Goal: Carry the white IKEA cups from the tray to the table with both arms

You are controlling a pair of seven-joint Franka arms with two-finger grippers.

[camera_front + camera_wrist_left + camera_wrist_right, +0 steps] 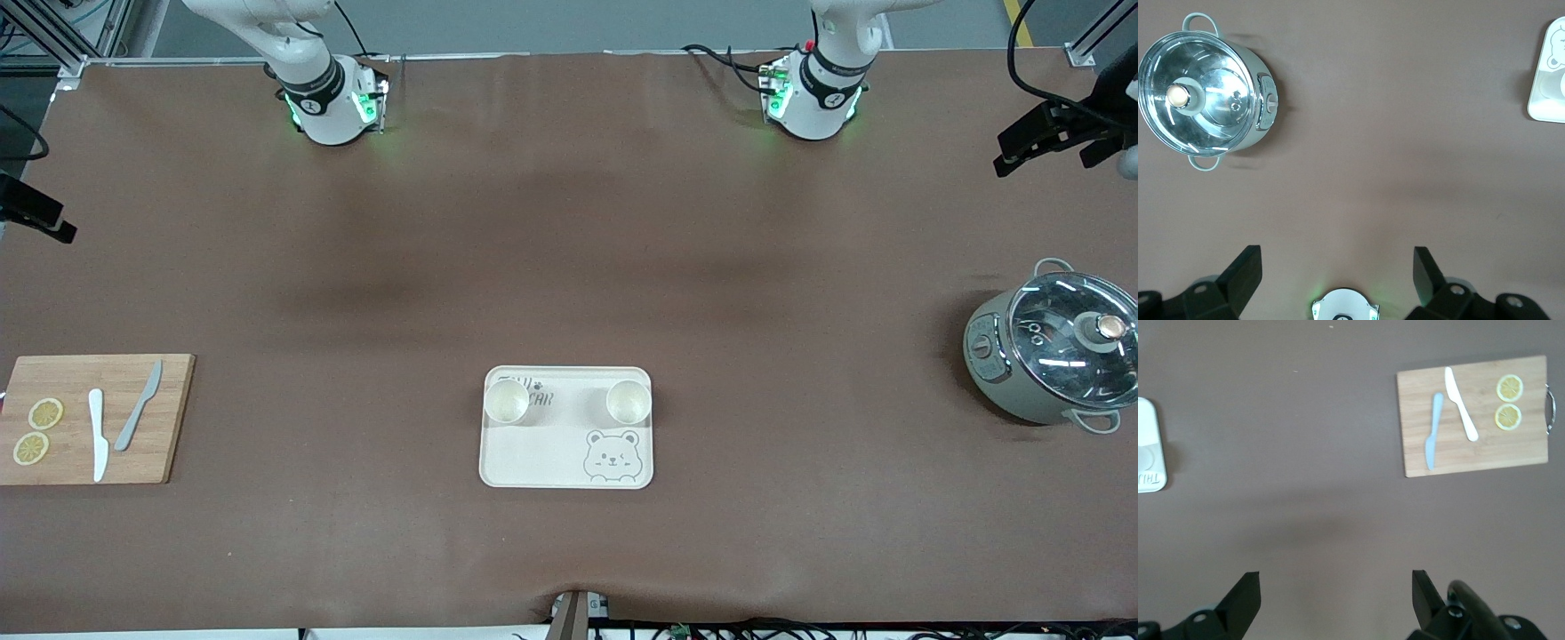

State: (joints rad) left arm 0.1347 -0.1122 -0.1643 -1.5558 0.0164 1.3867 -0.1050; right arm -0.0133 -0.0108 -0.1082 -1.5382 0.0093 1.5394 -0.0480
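Two white IKEA cups stand upright on the cream bear-print tray [566, 449], along the tray edge farther from the front camera. One cup [506, 401] is at the corner toward the right arm's end, the other [628, 402] at the corner toward the left arm's end. Both arms are raised; their bases and grippers show in the front view. My left gripper [1337, 275] is open and empty, high over bare table near its own base [1345, 310]. My right gripper [1336, 595] is open and empty, high over bare table. A tray corner shows in each wrist view [1546, 87] [1150, 450].
A grey pot with a glass lid [1053, 356] [1201, 93] stands toward the left arm's end. A wooden cutting board [93, 418] [1471, 417] with two knives and two lemon slices lies toward the right arm's end. My black grippers hang over both table ends.
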